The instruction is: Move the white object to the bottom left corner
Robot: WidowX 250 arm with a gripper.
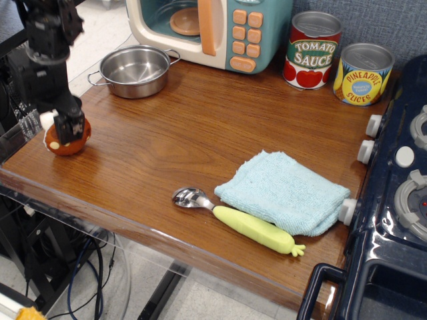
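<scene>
The gripper (pixel 65 128) hangs over the left edge of the counter (pixel 200 127), and directly under its fingertips sits the mushroom (pixel 67 142), the white object of the task, its reddish-brown cap resting on the wood beside the clear rim. The jaws look slightly parted with the toy's pale stem just to their left, but the black fingers hide the contact, so whether they grip it cannot be told. The mushroom seems to sit on the wood, so I judge this to be the release step of the placing. The bottom left corner (pixel 17 175) lies just in front of the jaws, toward the camera, so the toy is close to its goal though perhaps a little short of it. If it counts as placed, the next move calls for the jaws to open fully and rise straight up without nudging the cap. Well to the right of the jaws lie a spoon (pixel 237 220) and a blue cloth (pixel 283 191), clear of any path.
</scene>
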